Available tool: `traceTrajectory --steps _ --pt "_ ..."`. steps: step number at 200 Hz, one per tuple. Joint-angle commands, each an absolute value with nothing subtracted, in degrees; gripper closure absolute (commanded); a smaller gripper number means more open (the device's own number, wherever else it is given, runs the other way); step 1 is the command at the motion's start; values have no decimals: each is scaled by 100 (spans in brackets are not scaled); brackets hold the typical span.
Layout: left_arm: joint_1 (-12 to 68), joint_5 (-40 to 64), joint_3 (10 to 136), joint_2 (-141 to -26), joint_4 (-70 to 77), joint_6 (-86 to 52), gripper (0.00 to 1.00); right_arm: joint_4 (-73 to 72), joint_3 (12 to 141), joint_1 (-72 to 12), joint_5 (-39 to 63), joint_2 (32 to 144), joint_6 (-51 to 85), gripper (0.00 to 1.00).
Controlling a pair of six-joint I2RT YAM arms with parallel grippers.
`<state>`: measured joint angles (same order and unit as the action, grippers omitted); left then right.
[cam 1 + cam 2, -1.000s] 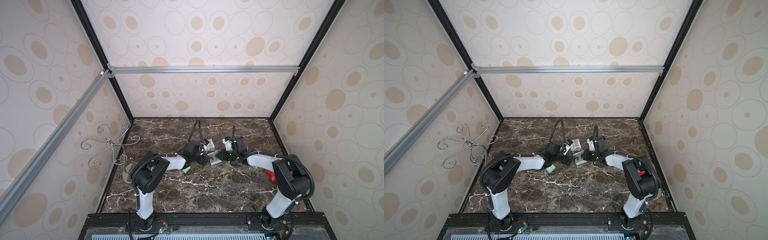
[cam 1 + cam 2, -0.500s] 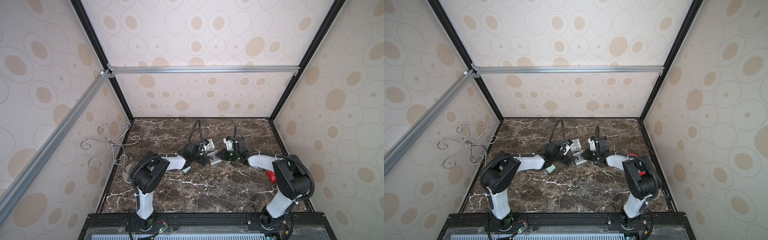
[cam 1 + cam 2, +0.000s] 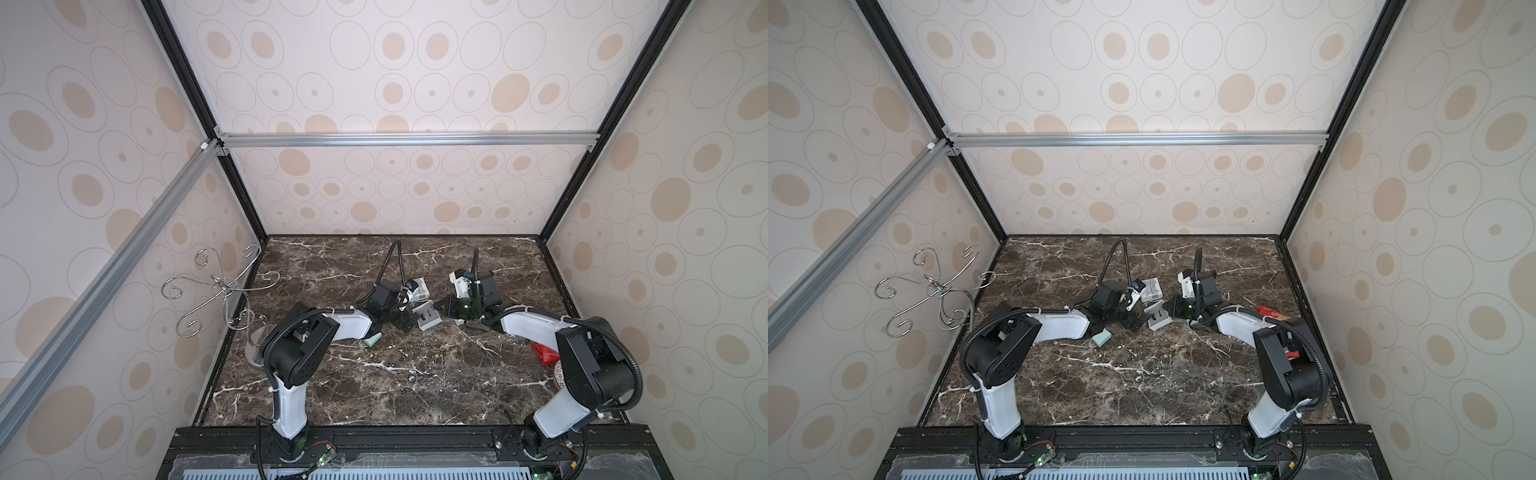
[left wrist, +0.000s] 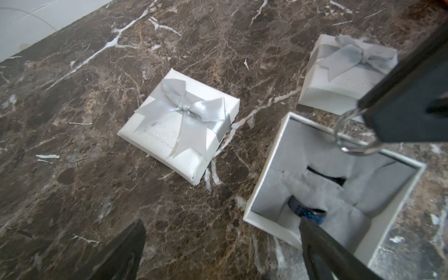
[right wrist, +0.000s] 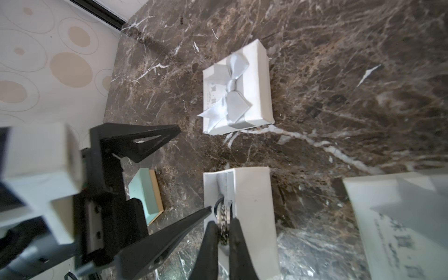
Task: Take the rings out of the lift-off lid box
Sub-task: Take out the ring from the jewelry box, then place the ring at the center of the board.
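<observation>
The open white box [image 4: 265, 169] stands on the marble desk [image 4: 72, 169] between the two arms, near the middle in both top views [image 3: 430, 323]. It is lined with grey foam [image 4: 291, 155]. The right fingers [image 5: 209, 244] are pinched tight on a patterned silver ring [image 5: 224, 225]. In the left wrist view this ring [image 4: 358, 151] hangs at the level of the box's rim, above the foam. A dark ring [image 4: 309, 211] with a blue-flecked band sits upright in a foam slot, and the slot behind it is empty. The left fingers [image 4: 320, 249] are spread wide and hold nothing. One tip reaches into the box right at the blue-flecked ring, and the other stays outside the box wall. Two bow-topped white pieces [image 4: 177, 131] [image 4: 346, 72] lie on the desk beside the box; I cannot tell which is its lid. A teal box [image 5: 143, 194] lies near the left arm.
</observation>
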<state>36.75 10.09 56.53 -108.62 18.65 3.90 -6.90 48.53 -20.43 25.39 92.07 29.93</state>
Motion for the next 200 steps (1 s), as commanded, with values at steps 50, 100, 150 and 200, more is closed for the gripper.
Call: traceTrajectory --steps 50,100,150,200 --pt "3693 892 5968 -10637 1741 675 0 168 4499 -2000 2502 8350 2527 100" --pt "3700 842 5907 -10405 1720 695 0 631 3940 -2236 2820 7572 2399 100" --pt "3685 833 5707 -10162 1775 558 0 957 3280 -3481 2605 6992 2621 100" --pt "3688 791 5582 -10091 1766 527 0 524 2997 -4110 2537 7443 2902 100"
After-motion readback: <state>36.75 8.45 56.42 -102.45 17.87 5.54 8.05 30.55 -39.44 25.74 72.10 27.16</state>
